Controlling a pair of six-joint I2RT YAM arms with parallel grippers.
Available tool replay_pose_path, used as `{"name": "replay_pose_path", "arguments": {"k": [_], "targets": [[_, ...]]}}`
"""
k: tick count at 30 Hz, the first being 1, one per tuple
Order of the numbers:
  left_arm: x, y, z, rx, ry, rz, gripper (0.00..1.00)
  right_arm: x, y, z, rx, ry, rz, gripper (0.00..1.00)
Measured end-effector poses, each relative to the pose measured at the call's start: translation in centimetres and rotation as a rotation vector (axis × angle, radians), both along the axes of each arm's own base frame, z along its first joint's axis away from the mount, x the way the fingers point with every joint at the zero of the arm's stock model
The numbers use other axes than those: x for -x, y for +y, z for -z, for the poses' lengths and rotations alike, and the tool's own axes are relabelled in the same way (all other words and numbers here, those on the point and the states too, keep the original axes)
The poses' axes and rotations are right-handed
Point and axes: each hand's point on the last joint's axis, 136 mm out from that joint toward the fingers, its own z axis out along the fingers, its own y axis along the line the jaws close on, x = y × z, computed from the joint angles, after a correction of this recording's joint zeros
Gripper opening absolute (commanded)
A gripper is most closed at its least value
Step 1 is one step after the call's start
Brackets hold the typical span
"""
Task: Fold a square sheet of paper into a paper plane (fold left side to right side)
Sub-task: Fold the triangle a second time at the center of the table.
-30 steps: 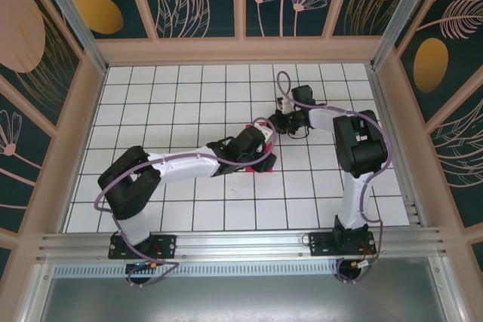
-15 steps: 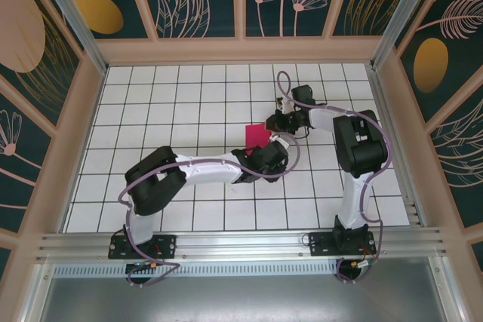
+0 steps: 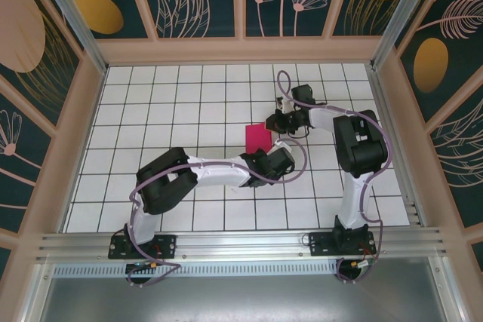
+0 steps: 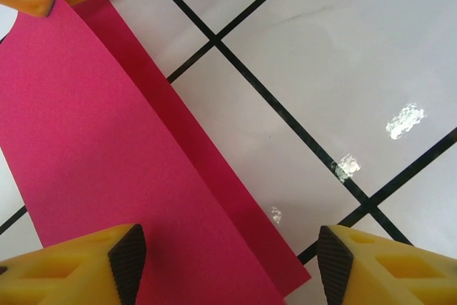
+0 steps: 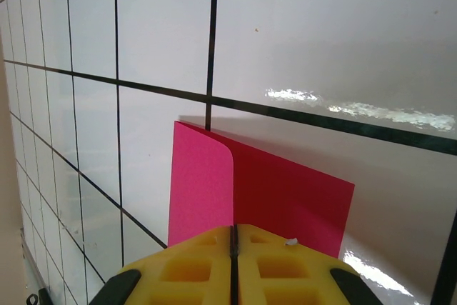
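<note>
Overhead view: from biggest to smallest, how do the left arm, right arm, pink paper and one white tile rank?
1. left arm, stretched out low.
2. right arm; its elbow rises toward the camera, so the top two are unsure.
3. pink paper.
4. white tile, only slightly smaller than the paper.

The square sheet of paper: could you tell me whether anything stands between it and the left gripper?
Nothing visible does. The left gripper is open directly over the square sheet of paper, with bare table beside it. The right gripper is shut on the sheet's far end, clear of the left one.
</note>
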Motion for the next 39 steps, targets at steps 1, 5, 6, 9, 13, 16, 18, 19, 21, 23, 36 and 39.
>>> {"name": "replay_pose_path", "arguments": {"k": [1, 5, 6, 9, 13, 16, 18, 19, 21, 23, 36, 39], "targets": [[0.0, 0.1, 0.0, -0.003, -0.003, -0.002, 0.6, -0.1, 0.0, -0.1, -0.001, -0.002, 0.0, 0.11], [-0.1, 0.2, 0.0, -0.012, -0.008, -0.001, 0.48, -0.2, 0.1, -0.3, -0.002, -0.007, 0.0, 0.11], [-0.1, 0.2, 0.0, -0.013, -0.009, -0.001, 0.46, -0.3, 0.1, -0.3, -0.002, -0.007, 0.0, 0.11], [-0.1, 0.2, 0.0, -0.015, -0.011, -0.002, 0.39, -0.3, 0.1, -0.4, -0.002, -0.007, 0.0, 0.12], [-0.1, 0.2, 0.0, -0.014, -0.011, -0.003, 0.29, -0.4, 0.1, -0.5, -0.002, -0.009, 0.0, 0.12], [-0.1, 0.2, 0.0, -0.012, -0.011, -0.005, 0.21, -0.4, 0.1, -0.5, -0.001, -0.005, 0.0, 0.14], [-0.1, 0.2, 0.0, -0.011, -0.01, -0.006, 0.14, -0.4, 0.1, -0.6, -0.001, -0.005, 0.0, 0.16], [-0.1, 0.2, 0.0, -0.01, -0.01, -0.008, 0.12, -0.4, 0.1, -0.6, -0.001, -0.006, 0.0, 0.17], [-0.2, 0.2, -0.1, -0.008, -0.009, -0.01, 0.09, -0.5, 0.1, -0.8, -0.002, -0.009, 0.0, 0.19], [-0.1, 0.2, 0.0, -0.008, -0.009, -0.01, 0.08, -0.7, 0.1, -0.9, -0.001, -0.014, 0.002, 0.26], [0.2, 0.3, -1.1, 0.087, 0.062, -0.003, 0.07, -1.2, -4.7, -9.4, -0.018, -0.212, 0.147, 0.62], [-0.4, 0.6, -1.9, 0.159, 0.1, -0.012, 0.08, 0.4, -5.9, -9.8, -0.017, -0.23, 0.178, 0.59]]}}
